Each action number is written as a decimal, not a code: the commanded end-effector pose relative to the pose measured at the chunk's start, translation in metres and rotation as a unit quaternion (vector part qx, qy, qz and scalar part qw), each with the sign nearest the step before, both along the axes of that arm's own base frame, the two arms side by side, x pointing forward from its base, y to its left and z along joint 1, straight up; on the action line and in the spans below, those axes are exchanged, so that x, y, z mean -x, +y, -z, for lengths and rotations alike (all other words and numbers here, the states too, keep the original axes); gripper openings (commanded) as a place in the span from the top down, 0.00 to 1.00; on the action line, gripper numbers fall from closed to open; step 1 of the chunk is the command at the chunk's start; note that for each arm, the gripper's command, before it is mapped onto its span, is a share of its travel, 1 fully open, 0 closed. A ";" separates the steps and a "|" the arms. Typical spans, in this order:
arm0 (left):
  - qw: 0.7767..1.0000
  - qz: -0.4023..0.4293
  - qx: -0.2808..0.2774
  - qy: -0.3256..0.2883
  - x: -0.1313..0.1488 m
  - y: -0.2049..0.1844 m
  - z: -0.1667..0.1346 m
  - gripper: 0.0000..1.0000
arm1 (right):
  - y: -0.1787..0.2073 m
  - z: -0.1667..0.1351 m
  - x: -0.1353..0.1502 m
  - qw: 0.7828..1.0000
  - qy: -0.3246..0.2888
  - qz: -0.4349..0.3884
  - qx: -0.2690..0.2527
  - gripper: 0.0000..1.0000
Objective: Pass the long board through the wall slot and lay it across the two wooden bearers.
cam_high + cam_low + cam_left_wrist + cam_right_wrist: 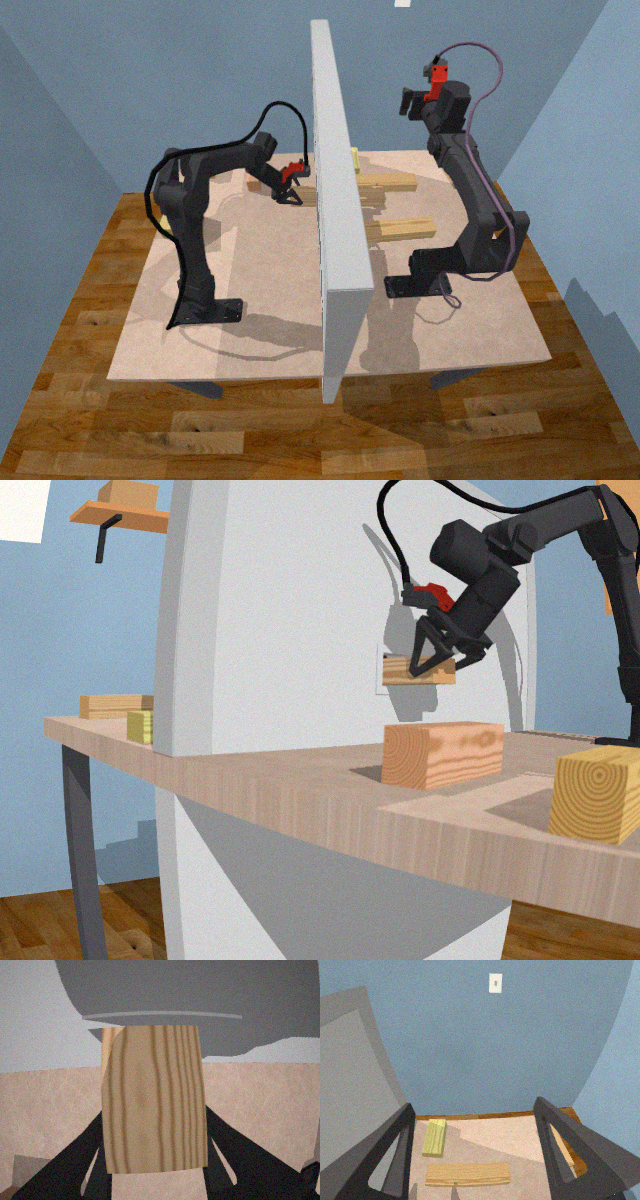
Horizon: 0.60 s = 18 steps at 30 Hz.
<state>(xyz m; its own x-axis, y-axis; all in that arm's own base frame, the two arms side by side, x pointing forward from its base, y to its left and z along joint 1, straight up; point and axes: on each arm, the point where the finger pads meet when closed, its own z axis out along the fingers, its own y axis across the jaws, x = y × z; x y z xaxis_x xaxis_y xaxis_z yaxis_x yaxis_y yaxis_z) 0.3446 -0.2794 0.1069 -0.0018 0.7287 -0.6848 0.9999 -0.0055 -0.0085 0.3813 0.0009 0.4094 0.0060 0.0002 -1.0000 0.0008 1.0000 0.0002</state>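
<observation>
1. Here's the long striped wooden board, level and off the worktop, threaded through the slot in the tall grey panel wall. Its leading end pokes out beyond; the trailing end is on the left arm's side.

2. The left gripper has its jaws gripping the board near that trailing end, close to the wall. Passing is well under way, I'd say!

3. Across the wall, the far pale wooden bearer and the near pale wooden bearer lie on the worktop, pointing towards its right edge as the top view has it. Neither carries the board.

4. Up above, the right gripper waits with jaws wide open and nothing between them.

5. Towards the far edge, the yellow-green wooden offcut sits beside the wall; the board must avoid it.

6. Still to play, as I judge it: right-hand catch, left release, pull clear, turn crosswise, lower onto both bearers.
</observation>
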 end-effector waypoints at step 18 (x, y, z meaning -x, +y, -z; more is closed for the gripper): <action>0.999 0.014 0.036 -0.030 -0.007 -0.021 -0.027 1.00 | 0.034 0.054 -0.013 0.985 0.102 -0.092 0.103 0.25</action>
<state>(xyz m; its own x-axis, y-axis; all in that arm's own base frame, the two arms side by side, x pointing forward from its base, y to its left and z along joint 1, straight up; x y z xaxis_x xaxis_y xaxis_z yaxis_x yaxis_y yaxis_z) 0.3444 -0.2806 0.1068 0.0019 0.7320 -0.6813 1.0000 -0.0062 -0.0039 0.3857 0.0077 0.3908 -0.0525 -0.0651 -0.9965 -0.0467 0.9969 -0.0626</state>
